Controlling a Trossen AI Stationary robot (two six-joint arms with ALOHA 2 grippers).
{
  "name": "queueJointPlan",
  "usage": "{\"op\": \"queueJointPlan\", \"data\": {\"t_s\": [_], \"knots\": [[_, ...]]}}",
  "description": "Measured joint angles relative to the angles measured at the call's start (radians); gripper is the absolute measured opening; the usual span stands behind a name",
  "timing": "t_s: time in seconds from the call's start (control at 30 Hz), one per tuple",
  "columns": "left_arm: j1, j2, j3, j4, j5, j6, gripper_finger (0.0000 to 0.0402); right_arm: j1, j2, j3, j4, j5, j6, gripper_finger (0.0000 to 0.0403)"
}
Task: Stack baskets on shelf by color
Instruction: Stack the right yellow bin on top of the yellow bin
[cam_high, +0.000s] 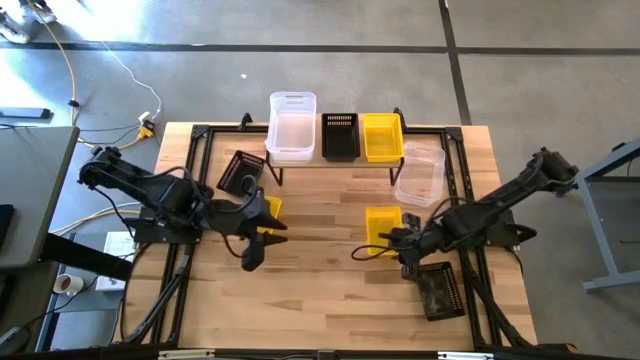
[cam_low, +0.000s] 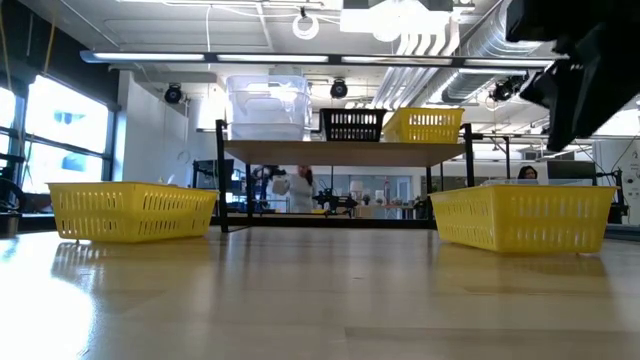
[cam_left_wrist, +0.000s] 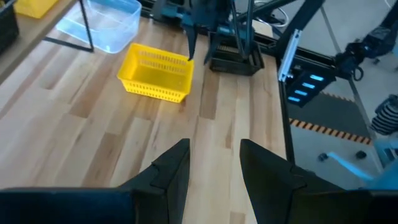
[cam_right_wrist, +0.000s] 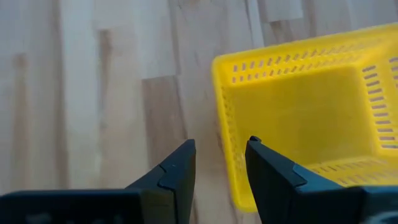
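The right gripper (cam_right_wrist: 221, 163) hangs with fingers apart and empty, just beside the near rim of a yellow basket (cam_high: 384, 226) lying right of the table's middle. The left gripper (cam_left_wrist: 214, 165), also parted and empty, hovers over bare wood left of centre, with another yellow basket (cam_high: 268, 208) mostly hidden beneath its arm. The shelf (cam_high: 330, 160) at the far edge carries clear, black and yellow baskets. A black basket (cam_high: 440, 289) sits near the front right corner, partly covered by the arm.
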Motion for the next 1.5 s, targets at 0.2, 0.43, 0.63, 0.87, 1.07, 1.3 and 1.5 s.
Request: {"op": "queueJointPlan", "data": {"t_s": [0.2,0.43,0.63,0.87,1.07,1.3,1.5], "knots": [[0.027,0.001,0.0,0.0,0.0,-0.004,0.013,-0.027,0.029,-0.065,0.114,-0.057,-0.068,0.0126],[0.04,0.001,0.001,0.002,-0.003,-0.012,0.013,-0.055,0.093,-0.11,0.149,-0.084,-0.124,0.0126],[0.051,0.001,0.001,0.001,-0.016,-0.012,0.013,-0.088,0.175,-0.117,0.152,-0.128,-0.121,0.0105],[0.094,0.001,0.001,0.0,-0.051,0.039,0.013,-0.107,0.177,-0.116,0.188,-0.223,-0.093,0.0009],[0.169,0.001,0.001,-0.001,-0.053,0.14,0.013,-0.107,0.133,-0.064,0.176,-0.248,-0.016,0.0005],[0.257,0.001,0.001,-0.001,-0.052,0.25,0.013,-0.107,0.112,0.06,0.154,-0.27,0.032,0.0001],[0.335,0.001,0.001,-0.001,-0.052,0.34,0.013,-0.117,0.112,0.182,0.096,-0.267,0.038,0.0]]}}
